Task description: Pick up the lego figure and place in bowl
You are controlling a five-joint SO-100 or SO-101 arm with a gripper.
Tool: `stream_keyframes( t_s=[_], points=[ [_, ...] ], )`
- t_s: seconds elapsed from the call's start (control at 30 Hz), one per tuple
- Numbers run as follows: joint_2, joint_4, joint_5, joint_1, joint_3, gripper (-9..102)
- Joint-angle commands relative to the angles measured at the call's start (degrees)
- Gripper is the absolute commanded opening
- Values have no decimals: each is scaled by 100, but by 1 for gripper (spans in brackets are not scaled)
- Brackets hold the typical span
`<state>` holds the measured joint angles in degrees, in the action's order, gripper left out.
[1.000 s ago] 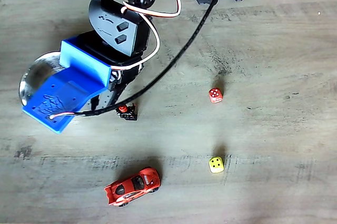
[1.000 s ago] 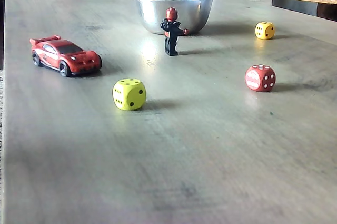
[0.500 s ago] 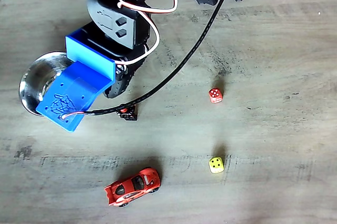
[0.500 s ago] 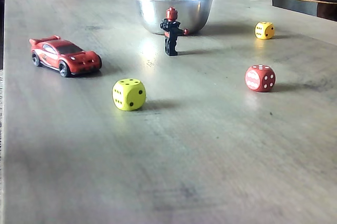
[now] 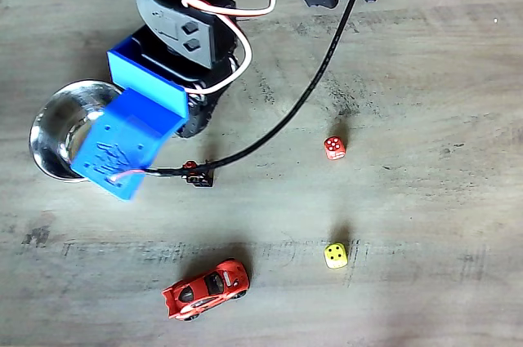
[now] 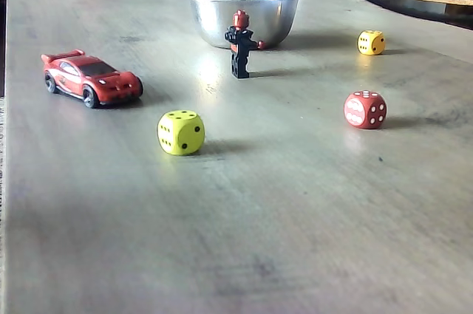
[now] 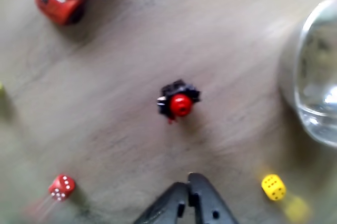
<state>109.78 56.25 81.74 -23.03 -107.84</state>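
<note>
The lego figure (image 5: pixel 196 173), black with a round red head, stands upright on the table just right of the steel bowl (image 5: pixel 51 131) in the top-down fixed view. The low fixed view shows the lego figure (image 6: pixel 240 44) in front of the bowl (image 6: pixel 218 18). In the wrist view my gripper (image 7: pixel 189 186) enters from the bottom edge with its fingers together and nothing between them. The lego figure (image 7: pixel 179 103) lies ahead of the tips with a clear gap, and the bowl (image 7: pixel 318 81) is at the right edge. My blue wrist mount (image 5: pixel 122 147) hangs over the bowl's right rim.
A red toy car (image 5: pixel 206 290) sits near the table's front edge. A red die (image 5: pixel 334 148) and a yellow die (image 5: pixel 335 255) lie to the right. Another yellow die (image 6: pixel 371 42) rests right of the bowl. A black cable (image 5: pixel 286 110) crosses above the figure.
The arm has swung a little to the right in the top-down view, uncovering more of the bowl and bringing the blue mount nearer the figure. No object has moved.
</note>
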Motion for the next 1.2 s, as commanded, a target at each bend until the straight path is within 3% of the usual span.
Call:
stream_keyframes(
  t_s=[0.0,1.17],
  points=[
    [18,26,-26,62,334,-1],
    [-466,26,-79,79,580,-1]
  ],
)
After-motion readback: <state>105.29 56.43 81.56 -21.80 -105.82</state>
